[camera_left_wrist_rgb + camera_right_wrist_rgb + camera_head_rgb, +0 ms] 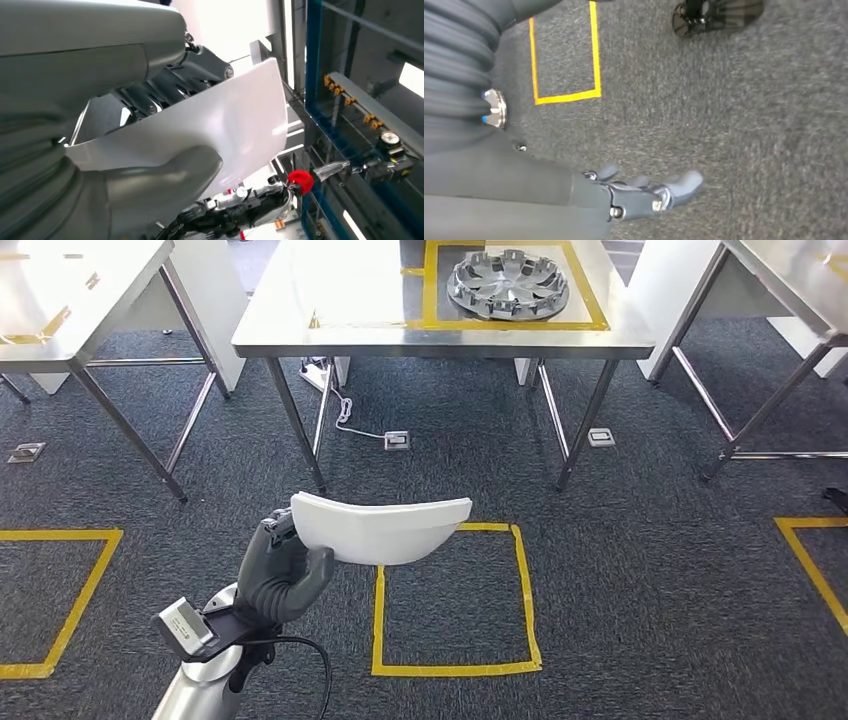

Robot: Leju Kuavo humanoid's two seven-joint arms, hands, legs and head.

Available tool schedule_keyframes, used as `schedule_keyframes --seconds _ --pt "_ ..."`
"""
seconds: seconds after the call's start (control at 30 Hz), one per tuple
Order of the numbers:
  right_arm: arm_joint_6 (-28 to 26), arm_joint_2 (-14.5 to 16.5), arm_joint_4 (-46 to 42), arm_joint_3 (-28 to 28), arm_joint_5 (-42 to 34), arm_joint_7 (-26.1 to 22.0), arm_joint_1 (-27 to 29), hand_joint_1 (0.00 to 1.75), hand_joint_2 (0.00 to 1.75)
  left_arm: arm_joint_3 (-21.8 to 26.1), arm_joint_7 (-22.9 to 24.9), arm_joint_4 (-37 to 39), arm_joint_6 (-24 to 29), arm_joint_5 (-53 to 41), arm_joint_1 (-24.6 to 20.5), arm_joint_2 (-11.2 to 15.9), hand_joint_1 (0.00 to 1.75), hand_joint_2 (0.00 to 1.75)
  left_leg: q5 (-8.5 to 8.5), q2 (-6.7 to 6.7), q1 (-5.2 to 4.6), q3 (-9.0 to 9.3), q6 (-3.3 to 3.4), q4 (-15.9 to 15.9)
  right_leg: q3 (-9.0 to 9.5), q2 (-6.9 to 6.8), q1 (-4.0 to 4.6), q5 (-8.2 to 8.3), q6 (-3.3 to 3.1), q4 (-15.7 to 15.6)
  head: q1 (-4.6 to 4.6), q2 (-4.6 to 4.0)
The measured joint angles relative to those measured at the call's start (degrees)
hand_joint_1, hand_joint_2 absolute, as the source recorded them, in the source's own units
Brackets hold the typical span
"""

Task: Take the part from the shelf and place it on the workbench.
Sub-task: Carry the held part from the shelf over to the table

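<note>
A curved white plastic part is held out over the carpet by my left hand, which grips its left end. In the left wrist view the same white part lies between the thick grey thumb and the darker fingers. The steel workbench stands ahead, a few steps away. My right hand hangs over the grey carpet with its fingers stretched out and nothing in them.
A silver wheel cover lies inside a yellow taped frame on the workbench. Two more steel tables flank it. Yellow tape squares mark the carpet. A white cable and floor sockets lie under the bench.
</note>
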Motion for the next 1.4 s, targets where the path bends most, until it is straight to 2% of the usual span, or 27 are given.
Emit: schedule_keyframes --seconds 0.07,0.17,0.2,0.23,0.27,0.33,0.37,0.43,0.53,0.57,0.63,0.7,0.73,0.77,0.8,0.83,0.87,0.93,0.97,1.07,1.13,1.2,1.23,1.27,1.3,1.37,1.4 --pt "0.37 0.05 0.0 0.44 0.42 0.6 -0.16 0.0 1.75 0.03 -0.01 -0.33 0.07 -0.02 -0.08 -0.02 1.75 1.75 -0.3 -0.14 0.3 1.1 0.55 -0.44 -0.9 -0.1 -0.06 -0.71 0.53 2.6 0.15 0.0" --pt "0.67 0.07 0.0 1.06 0.23 0.59 -0.25 0.0 1.75 0.05 -0.01 -0.68 0.16 -0.03 -0.13 -0.09 1.75 1.75 -1.17 -0.27 0.39 2.01 1.02 -0.58 -7.09 -0.19 -0.29 -4.22 1.35 11.81 0.37 0.0" --pt "0.87 0.05 0.0 1.19 -0.06 0.47 -0.16 0.0 1.75 0.05 -0.01 -0.72 0.21 -0.03 -0.09 -0.09 1.75 1.75 -1.53 -0.36 0.4 2.31 1.03 -0.57 -9.03 -0.19 -0.37 -4.9 1.53 13.92 0.39 0.0" --pt "1.07 0.03 0.0 1.27 -0.3 0.38 -0.09 0.0 1.75 0.06 -0.01 -0.81 0.32 -0.02 -0.04 -0.07 1.75 1.75 -1.91 -0.48 0.41 2.72 0.98 -0.57 -10.18 -0.2 -0.45 -4.5 1.65 14.31 0.43 0.0" --pt "1.14 -0.01 0.0 1.33 -0.48 0.35 -0.06 0.0 1.75 0.11 -0.01 -1.04 0.48 -0.02 0.01 -0.04 1.75 1.75 -2.32 -0.61 0.43 3.23 0.85 -0.57 -10.32 -0.2 -0.55 -2.75 1.71 12.69 0.46 0.0" --pt "0.86 -0.16 0.0 1.42 -0.75 0.37 -0.1 0.0 1.75 0.33 -0.02 -1.78 0.85 -0.09 0.11 0.01 1.75 1.75 -3.25 -0.73 0.46 4.43 0.4 -0.55 -8.44 -0.21 -0.71 2.62 1.67 5.61 0.49 0.0" --pt "0.67 -0.23 0.0 1.43 -0.86 0.41 -0.17 0.0 1.75 0.49 -0.03 -2.21 1.04 -0.22 0.14 0.03 1.75 1.75 -3.66 -0.76 0.44 4.87 0.09 -0.52 -7.45 -0.25 -0.63 3.94 1.47 2.45 0.52 0.0" --pt "0.52 -0.3 0.0 1.51 -0.78 0.62 -0.3 0.0 1.75 0.75 -0.02 -2.95 1.33 -0.61 0.27 0.12 1.75 1.75 -4.26 -0.8 0.37 5.3 -0.62 -0.39 -6.48 -0.32 -0.36 4.59 0.77 -0.32 0.56 0.0" --pt "0.52 -0.3 0.0 1.77 -0.45 0.83 -0.45 0.0 1.75 0.86 -0.03 -3.88 1.58 -0.9 0.63 0.36 1.75 1.75 -4.75 -0.72 0.4 5.67 -1.61 0.61 -5.5 -0.35 -0.37 4.66 -0.49 -0.61 0.49 0.0" --pt "0.51 -0.31 0.0 1.84 -0.39 0.82 -0.56 0.0 1.75 0.88 -0.04 -4.19 1.65 -0.94 0.66 0.43 1.75 1.75 -5.17 -0.62 0.45 5.16 -1.88 1.89 -4.96 -0.35 -0.43 4.43 -0.87 -0.7 0.36 0.0" --pt "0.47 -0.31 0.0 1.9 -0.44 0.79 -0.78 0.0 1.75 0.93 -0.05 -4.67 1.93 -1.08 0.76 0.56 1.75 1.75 -7.15 -0.42 0.59 2.14 -2.32 7.4 -4.06 -0.38 -0.48 3.88 -1.42 -0.84 0.13 0.0" --pt "0.5 -0.32 0.0 1.93 -0.52 0.95 -0.84 0.0 1.75 1.0 -0.04 -5.01 2.38 -1.27 1.16 0.8 1.75 1.75 -9.46 -0.38 0.66 -2.39 -2.57 14.03 -3.34 -0.37 -0.45 3.17 -1.64 -0.83 -0.03 0.0" --pt "0.54 -0.32 0.0 1.96 -0.53 1.08 -0.81 0.0 1.75 1.08 -0.03 -5.21 2.57 -1.38 1.41 0.95 1.75 1.75 -9.52 -0.37 0.67 -3.98 -2.58 15.59 -2.92 -0.35 -0.43 2.78 -1.64 -0.83 -0.05 0.0" --pt "0.58 -0.31 0.0 1.98 -0.53 1.22 -0.8 0.0 1.75 1.17 -0.03 -5.45 2.72 -1.47 1.59 1.1 1.75 1.75 -8.39 -0.37 0.67 -4.6 -2.5 15.19 -2.42 -0.32 -0.42 2.38 -1.61 -0.82 -0.08 0.0" --pt "0.6 -0.3 0.0 2.0 -0.53 1.32 -0.79 0.0 1.75 1.27 -0.03 -5.74 2.83 -1.57 1.69 1.21 1.75 1.75 -6.16 -0.35 0.67 -4.19 -2.34 12.79 -1.83 -0.3 -0.42 1.96 -1.54 -0.82 -0.11 0.0" --pt "0.61 -0.26 0.0 2.01 -0.53 1.37 -0.79 0.0 1.75 1.35 -0.03 -6.07 2.89 -1.63 1.74 1.3 1.75 1.75 -3.28 -0.29 0.66 -3.01 -2.12 8.92 -1.19 -0.28 -0.42 1.49 -1.42 -0.83 -0.15 0.0" --pt "0.61 -0.22 0.0 2.02 -0.53 1.4 -0.82 0.0 1.75 1.41 -0.04 -6.3 2.92 -1.66 1.74 1.37 1.75 1.75 -1.61 -0.17 0.53 -1.8 -1.91 5.34 -0.64 -0.28 -0.37 1.05 -1.2 -0.81 -0.16 0.0" --pt "0.62 -0.17 0.0 2.07 -0.63 1.48 -0.88 0.0 1.75 1.52 -0.02 -6.72 3.09 -1.86 1.81 1.46 1.75 1.75 -0.89 0.06 0.28 -0.26 -1.36 0.98 -0.03 -0.33 -0.25 0.3 -0.53 -0.85 -0.31 0.0" --pt "0.62 -0.16 0.0 2.1 -0.72 1.52 -0.88 0.0 1.75 1.61 -0.02 -6.92 3.19 -2.0 1.86 1.5 1.75 1.75 -1.49 0.11 0.2 -0.09 -1.03 0.62 0.1 -0.35 -0.14 0.22 -0.12 -0.68 -0.35 0.0" --pt "0.58 -0.11 0.0 2.22 -0.96 1.53 -0.9 0.0 1.75 1.85 -0.02 -7.85 3.48 -2.44 1.9 1.54 1.75 1.75 -0.96 0.01 0.49 1.08 0.07 0.09 0.21 -0.38 -0.14 -0.31 0.86 0.79 -0.31 0.0" --pt "0.49 -0.05 0.0 2.27 -1.04 1.39 -1.05 0.0 1.75 2.11 -0.03 -8.5 3.66 -2.51 1.79 1.51 1.75 1.75 -1.26 0.02 0.61 1.77 0.56 -0.05 -2.36 -0.38 -0.27 -2.36 1.37 5.41 -0.13 0.0" --pt "0.43 -0.03 0.0 2.33 -1.14 1.33 -0.98 0.0 1.75 2.52 -0.02 -8.84 3.8 -2.54 1.84 1.5 1.75 1.75 -1.77 0.0 0.56 2.1 0.82 -0.05 -7.06 -0.38 -0.29 -5.03 1.68 12.18 0.02 0.0" --pt "0.44 -0.03 0.0 2.38 -1.2 1.35 -0.86 0.0 1.75 2.74 -0.02 -8.96 3.85 -2.57 1.93 1.51 1.75 1.75 -2.05 -0.07 0.52 2.32 0.84 -0.05 -8.94 -0.38 -0.29 -5.48 1.69 14.2 0.04 0.0" --pt "0.44 -0.03 0.0 2.45 -1.25 1.39 -0.76 0.0 1.75 2.98 -0.01 -9.11 3.93 -2.62 2.02 1.51 1.75 1.75 -2.37 -0.15 0.5 2.64 0.8 -0.05 -9.93 -0.37 -0.29 -4.73 1.62 14.34 0.08 0.0" --pt "0.45 -0.03 0.0 2.55 -1.3 1.43 -0.7 0.0 1.75 3.21 -0.01 -9.32 4.05 -2.69 2.07 1.51 1.75 1.75 -2.71 -0.22 0.5 3.1 0.69 -0.05 -9.85 -0.37 -0.28 -2.71 1.49 12.37 0.11 0.0" --pt "0.49 -0.03 0.0 2.76 -1.34 1.46 -0.68 0.0 1.75 3.63 -0.02 -9.83 4.41 -2.94 2.11 1.52 1.75 1.75 -3.48 -0.3 0.47 4.2 0.34 -0.04 -7.68 -0.38 -0.16 2.46 1.04 5.05 0.15 0.0" --pt "0.53 -0.03 0.0 2.85 -1.37 1.46 -0.7 0.0 1.75 3.85 -0.02 -10.04 4.65 -3.06 2.1 1.54 1.75 1.75 -3.82 -0.33 0.44 4.6 0.09 -0.04 -6.67 -0.42 -0.01 3.21 0.77 2.15 0.18 0.0"
